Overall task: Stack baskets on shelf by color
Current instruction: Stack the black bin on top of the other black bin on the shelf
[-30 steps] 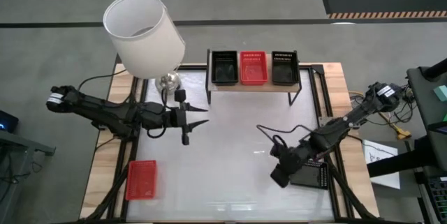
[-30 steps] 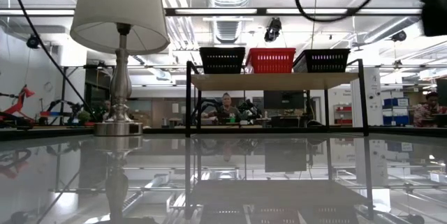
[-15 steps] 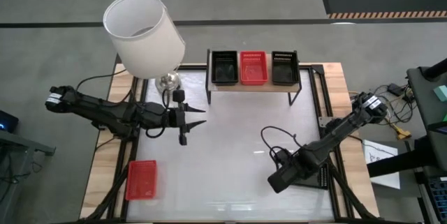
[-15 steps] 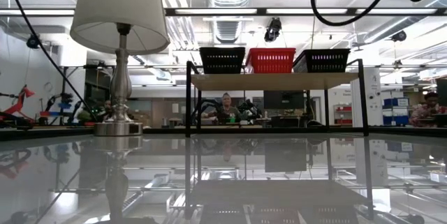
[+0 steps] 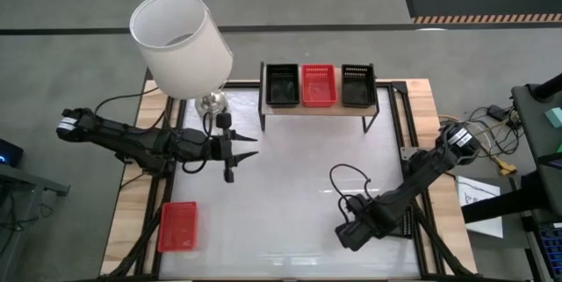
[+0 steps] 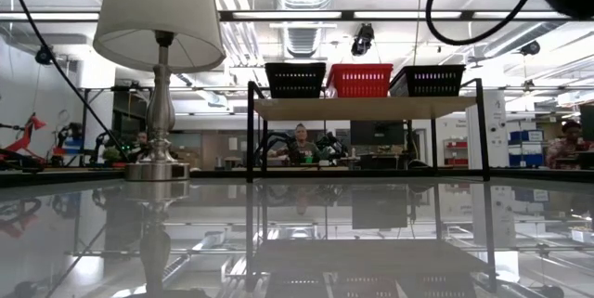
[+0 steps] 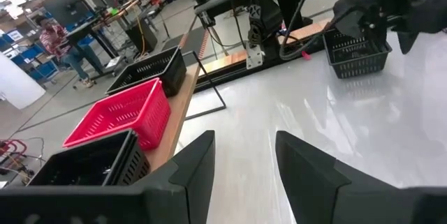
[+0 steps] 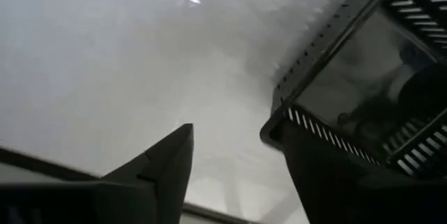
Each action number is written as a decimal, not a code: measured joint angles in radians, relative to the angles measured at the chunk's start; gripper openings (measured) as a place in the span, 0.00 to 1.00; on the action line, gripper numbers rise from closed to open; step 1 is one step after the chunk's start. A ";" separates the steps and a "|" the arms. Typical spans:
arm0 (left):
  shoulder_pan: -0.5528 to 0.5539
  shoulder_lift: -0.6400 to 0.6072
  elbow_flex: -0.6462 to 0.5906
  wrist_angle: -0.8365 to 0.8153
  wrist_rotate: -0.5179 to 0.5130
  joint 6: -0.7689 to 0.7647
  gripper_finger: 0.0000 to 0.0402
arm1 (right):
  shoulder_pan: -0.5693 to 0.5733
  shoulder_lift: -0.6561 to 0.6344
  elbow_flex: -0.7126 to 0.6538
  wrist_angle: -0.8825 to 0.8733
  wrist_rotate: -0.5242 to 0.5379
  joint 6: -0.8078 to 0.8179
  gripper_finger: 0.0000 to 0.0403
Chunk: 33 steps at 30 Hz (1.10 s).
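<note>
- Lamp (image 5: 180, 45) at the table's left rear shows its base from overhead; only the low view shows the full metal stem.
- Left gripper (image 5: 237, 152) hovers over the table's left half, fingers spread and holding nothing, pointing toward the middle.
- Red basket (image 5: 178, 227) lies alone near the left front corner, unseen from table height.
- Shelf (image 5: 319, 108) at the rear carries three baskets in a row: black basket (image 5: 282, 84), red basket (image 5: 319, 83), black basket (image 5: 357, 84).
- Right gripper (image 5: 349, 235), low at the right front, has its fingers spread; one finger sits at the rim of another black basket (image 5: 399, 221), which the arm largely covers from overhead, and the wrist view does not settle whether finger and rim touch.
</note>
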 joint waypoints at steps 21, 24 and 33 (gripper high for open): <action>0.000 0.002 0.000 -0.003 0.000 -0.006 0.34 | -0.001 0.045 -0.030 -0.026 0.007 -0.010 0.55; 0.000 0.002 0.000 -0.008 0.000 -0.006 0.34 | -0.001 0.057 -0.054 -0.029 0.008 -0.028 0.54; -0.001 0.002 0.000 -0.007 0.000 -0.006 0.34 | -0.002 0.064 -0.085 -0.022 0.013 -0.045 0.31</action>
